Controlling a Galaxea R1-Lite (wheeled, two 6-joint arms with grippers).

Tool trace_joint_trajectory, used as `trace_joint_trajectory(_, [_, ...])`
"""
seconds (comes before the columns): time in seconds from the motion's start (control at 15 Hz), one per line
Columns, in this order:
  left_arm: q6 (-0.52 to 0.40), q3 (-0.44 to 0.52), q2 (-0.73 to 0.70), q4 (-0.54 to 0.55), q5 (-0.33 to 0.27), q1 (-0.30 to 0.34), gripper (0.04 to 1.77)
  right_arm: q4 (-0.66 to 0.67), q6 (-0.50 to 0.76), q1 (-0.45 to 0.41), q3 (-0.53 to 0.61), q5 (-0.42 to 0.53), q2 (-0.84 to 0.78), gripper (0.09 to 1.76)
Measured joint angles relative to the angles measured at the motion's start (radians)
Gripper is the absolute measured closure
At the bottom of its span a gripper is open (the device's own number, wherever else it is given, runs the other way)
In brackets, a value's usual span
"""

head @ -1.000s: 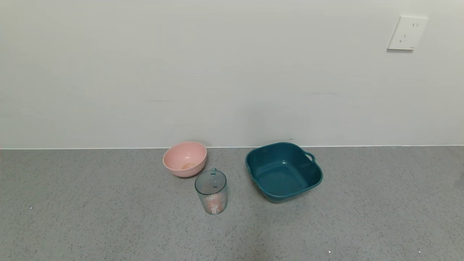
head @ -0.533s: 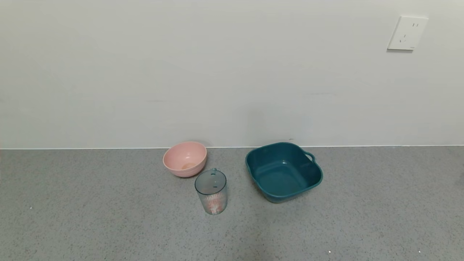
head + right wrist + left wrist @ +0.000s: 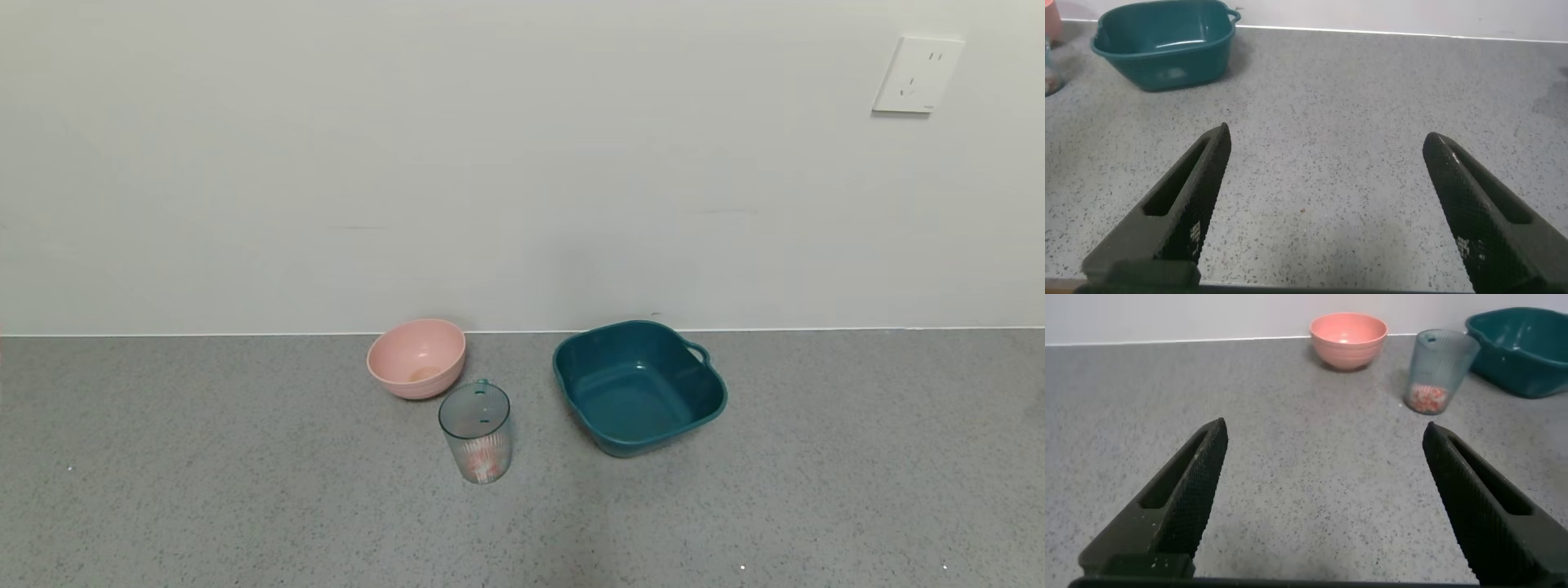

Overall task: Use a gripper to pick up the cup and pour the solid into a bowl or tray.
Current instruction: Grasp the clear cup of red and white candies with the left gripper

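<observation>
Our left tool (image 3: 1323, 498) is held well above the tabletop (image 3: 245, 506), fingers spread wide, nothing between them. Our right tool (image 3: 1327, 208) does the same on the other side, fingers wide apart, nothing held. Neither shows in the head view.

Ahead of the left tool we see bare speckled grey tabletop up to the cup (image 3: 1437, 371), with the pink bowl (image 3: 1348, 340) beyond it and the teal basin (image 3: 1523, 351) off to the side. Ahead of the right tool, bare tabletop runs up to the basin (image 3: 1167, 49).

From the head view: the cup (image 3: 477, 433) stands upright near the middle, just in front of the pink bowl (image 3: 417, 358), apart from it or barely so; we cannot tell. The basin (image 3: 638, 385) sits to the robot's right of the cup with a clear gap between. Bowl and basin are close to the wall's base. The wall (image 3: 408, 163) is plain white, with an outlet plate (image 3: 916, 73) high on the right.

The cup is clear blue-green, ribbed, small handle facing the wall. The solid (image 3: 483, 465) lies at its bottom, orange-red and white pieces.
</observation>
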Motion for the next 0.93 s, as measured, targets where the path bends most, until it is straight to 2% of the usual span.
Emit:
trace_joint_trajectory(0.33, [0.003, -0.16, 0.02, 0.146, -0.095, 0.001, 0.09, 0.0, 0.0, 0.0, 0.0, 0.0, 0.0, 0.14])
trace_joint_trajectory(0.47, [0.006, -0.229, 0.066, 0.164, -0.13, 0.0, 0.09, 0.0, 0.0, 0.0, 0.0, 0.0, 0.0, 0.14])
trace_joint_trajectory(0.73, [0.039, -0.349, 0.244, 0.17, -0.148, -0.033, 0.09, 0.0, 0.0, -0.001, 0.0, 0.0, 0.0, 0.14])
trace_joint_trajectory(0.93, [0.115, -0.414, 0.419, 0.165, -0.159, -0.051, 0.09, 0.0, 0.0, 0.0, 0.0, 0.0, 0.0, 0.14])
